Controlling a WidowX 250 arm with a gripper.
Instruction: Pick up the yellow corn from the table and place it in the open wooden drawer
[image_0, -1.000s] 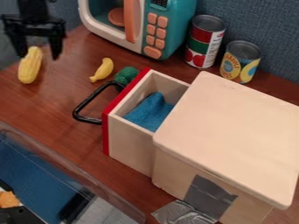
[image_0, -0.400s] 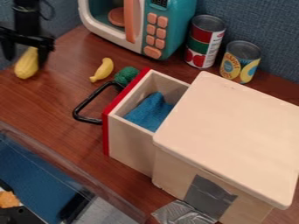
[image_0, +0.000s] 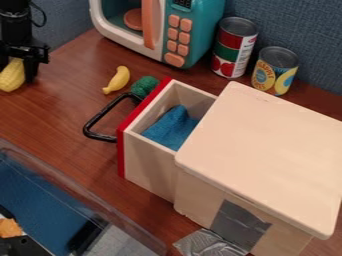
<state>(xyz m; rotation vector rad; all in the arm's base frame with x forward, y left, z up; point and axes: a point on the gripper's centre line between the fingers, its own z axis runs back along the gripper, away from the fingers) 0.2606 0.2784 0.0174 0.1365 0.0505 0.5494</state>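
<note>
Yellow corn (image_0: 11, 77) lies well to the left of the wooden box (image_0: 267, 145), right at the black hand (image_0: 20, 67) of the robot, in a scene on a brown counter (image_0: 60, 115). Nearest the camera, a clear bin (image_0: 73, 187) sits in front and to the left of the box, while silver tape (image_0: 244, 225) clings to the box's lower front. The box's red-fronted drawer (image_0: 150, 172) juts out on its left side, with blue cloth (image_0: 172, 127) inside and a black handle (image_0: 100, 136) pointing away from the box. Farther back, just beyond the handle on the box's left, rest a dark green toy (image_0: 144, 86) and a small yellow banana (image_0: 119, 79). Behind the box stand a red-and-green can (image_0: 234, 47) and a yellow-labelled can (image_0: 275, 70); a teal toy microwave (image_0: 200, 30) stands behind it to the left. The hand is pinching the corn. The step in hand appears to be handling the corn, and any next move would seem to call for a sure, centered hold and clearance from the banana.
</note>
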